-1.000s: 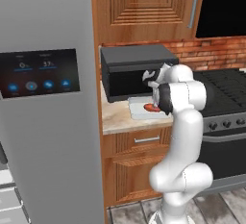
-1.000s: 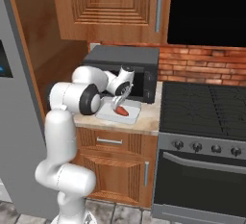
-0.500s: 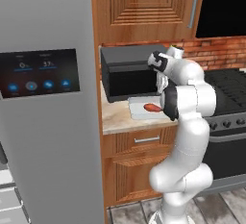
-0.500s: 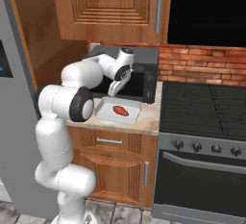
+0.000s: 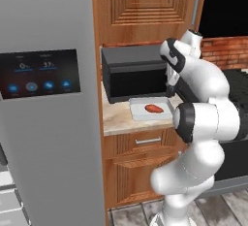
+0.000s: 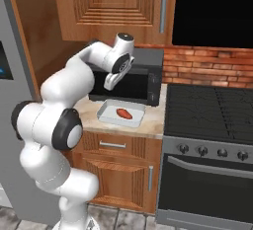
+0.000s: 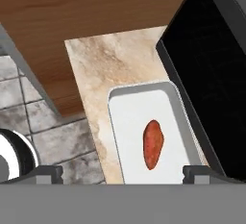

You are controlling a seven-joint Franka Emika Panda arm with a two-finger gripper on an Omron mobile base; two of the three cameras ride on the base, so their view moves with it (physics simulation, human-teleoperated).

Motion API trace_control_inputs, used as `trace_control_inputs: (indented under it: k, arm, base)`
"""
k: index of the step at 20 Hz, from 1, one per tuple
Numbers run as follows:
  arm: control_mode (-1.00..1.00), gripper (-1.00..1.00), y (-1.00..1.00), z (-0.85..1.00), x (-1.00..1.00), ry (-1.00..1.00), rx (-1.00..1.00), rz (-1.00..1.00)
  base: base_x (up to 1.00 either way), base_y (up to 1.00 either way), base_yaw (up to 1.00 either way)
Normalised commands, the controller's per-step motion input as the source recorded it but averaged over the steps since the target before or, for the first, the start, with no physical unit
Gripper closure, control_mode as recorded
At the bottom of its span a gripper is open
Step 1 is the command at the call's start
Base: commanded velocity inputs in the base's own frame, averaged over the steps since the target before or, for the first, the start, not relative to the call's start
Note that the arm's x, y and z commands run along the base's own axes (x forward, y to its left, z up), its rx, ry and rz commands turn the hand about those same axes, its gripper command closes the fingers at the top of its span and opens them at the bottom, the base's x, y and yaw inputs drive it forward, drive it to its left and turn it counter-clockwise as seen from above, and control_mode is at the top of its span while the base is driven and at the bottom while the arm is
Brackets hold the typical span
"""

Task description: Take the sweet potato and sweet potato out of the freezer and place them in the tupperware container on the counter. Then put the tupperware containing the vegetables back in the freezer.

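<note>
Clearly the biggest thing on show is the grey freezer (image 5: 46, 123), filling the left side of the left base view with its black touch panel (image 5: 39, 72) at mid-height. Right of it, at the centre of that frame, the beige counter (image 5: 116, 121) carries a black microwave (image 5: 133, 77) with the tupperware container (image 5: 151, 109) just in front of it; a black stove (image 6: 210, 113) fills the right half of the right base view. The white arm arches above the counter, and its gripper (image 6: 112, 80) hangs over the container, in front of the microwave door, jaws spread about as wide as they go and holding nothing. In the hand view, the container's pale rim (image 7: 139, 91) sits at lower centre, and one orange-red sweet potato (image 7: 153, 143) lies inside it, apart from the walls. I see one tuber in the tray, so I judge the first delivery done and the second fetch still ahead. Next, the arm would need to clear the microwave and swing toward the freezer for the darker tuber, then return above the tray without knocking the one already there.
</note>
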Motion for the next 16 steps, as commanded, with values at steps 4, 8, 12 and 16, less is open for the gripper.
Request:
trace_control_inputs:
  k: [4, 8, 12, 16]
  arm:
    - [-1.00, -1.00, 0.25, 0.58, -0.94, -0.17, -0.03, -0.08]
    - [-1.00, -1.00, 0.43, 0.55, -0.84, -0.13, -0.06, -0.12]
    - [-1.00, -1.00, 0.42, 0.67, -0.70, -0.01, -0.03, -0.19]
    - [-1.00, -1.00, 0.22, 0.66, -0.72, 0.00, 0.00, -0.25]
  base:
    - [0.00, 0.00, 0.00]
    - [0.00, 0.00, 0.00]
    - [0.00, 0.00, 0.00]
    - [0.00, 0.00, 0.00]
